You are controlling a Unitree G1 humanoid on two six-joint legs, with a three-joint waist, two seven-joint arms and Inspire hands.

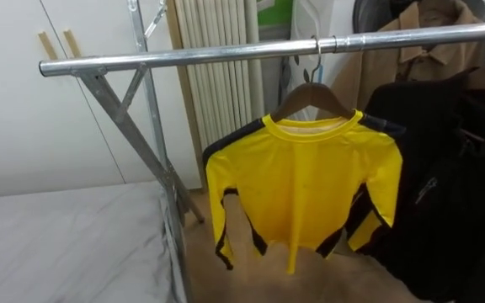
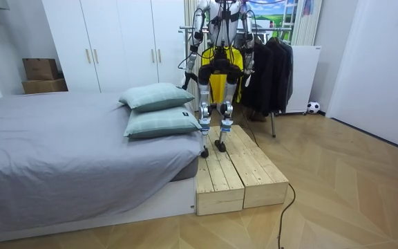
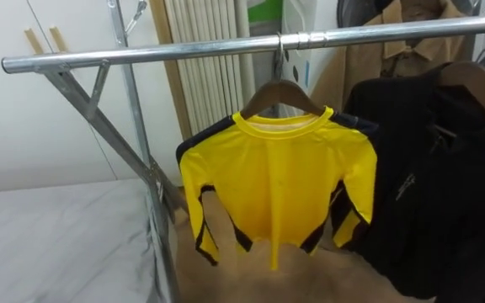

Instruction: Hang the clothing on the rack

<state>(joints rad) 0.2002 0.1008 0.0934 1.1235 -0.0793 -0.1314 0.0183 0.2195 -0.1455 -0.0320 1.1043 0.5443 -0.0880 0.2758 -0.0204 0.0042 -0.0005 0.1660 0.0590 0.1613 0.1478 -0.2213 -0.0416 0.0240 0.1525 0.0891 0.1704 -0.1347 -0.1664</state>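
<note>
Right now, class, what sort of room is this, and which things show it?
Probably a bedroom: a grey bed with pillows, white wardrobes, and a clothes rail holding a yellow shirt.

A metal clothes rail carries a wooden hanger by its hook. A yellow shirt hangs on it, sleeves down, just beside dark jackets on the same rail.
</note>
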